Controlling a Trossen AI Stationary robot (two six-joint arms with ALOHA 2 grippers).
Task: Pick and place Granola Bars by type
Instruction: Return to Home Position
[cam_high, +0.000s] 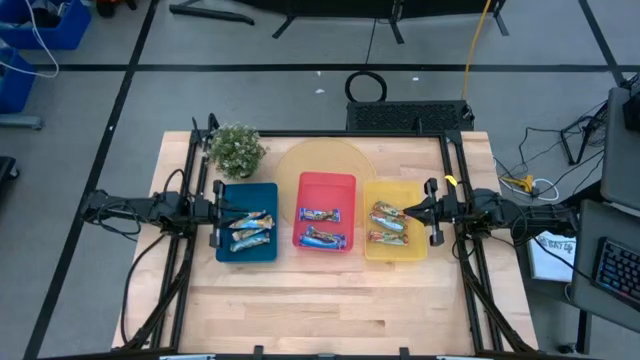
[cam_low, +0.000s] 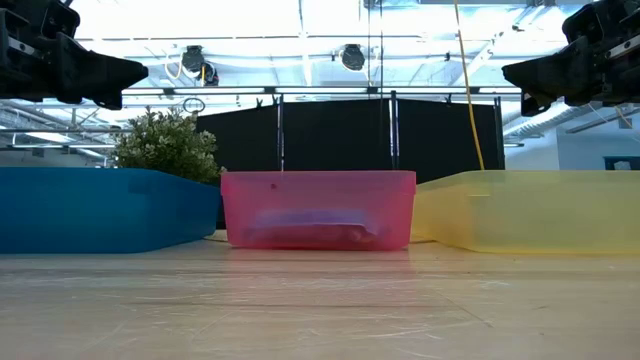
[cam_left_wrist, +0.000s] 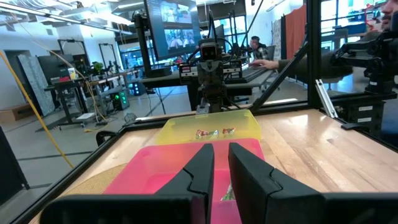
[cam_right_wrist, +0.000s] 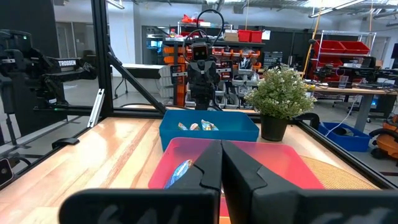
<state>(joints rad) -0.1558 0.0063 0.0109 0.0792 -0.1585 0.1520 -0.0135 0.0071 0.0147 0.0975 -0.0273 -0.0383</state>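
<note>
All the granola bars lie in three trays set in a row. Blue-white bars (cam_high: 250, 230) are in the blue tray (cam_high: 228, 250), three darker bars (cam_high: 322, 226) in the red tray (cam_high: 326, 180), and orange bars (cam_high: 388, 222) in the yellow tray (cam_high: 420, 190). My left gripper (cam_high: 222, 209) hovers over the blue tray's left rim. Its fingers are empty, with a narrow gap (cam_left_wrist: 221, 155). My right gripper (cam_high: 407, 212) hovers over the yellow tray's right part. It is shut and empty (cam_right_wrist: 221, 149). In the low view both grippers hang well above the trays.
A small potted plant (cam_high: 237, 150) stands behind the blue tray. A round pale mat (cam_high: 325, 158) lies behind the red tray. Bare wooden tabletop (cam_high: 320, 300) stretches in front of the trays. Black frame rails run along the table's sides.
</note>
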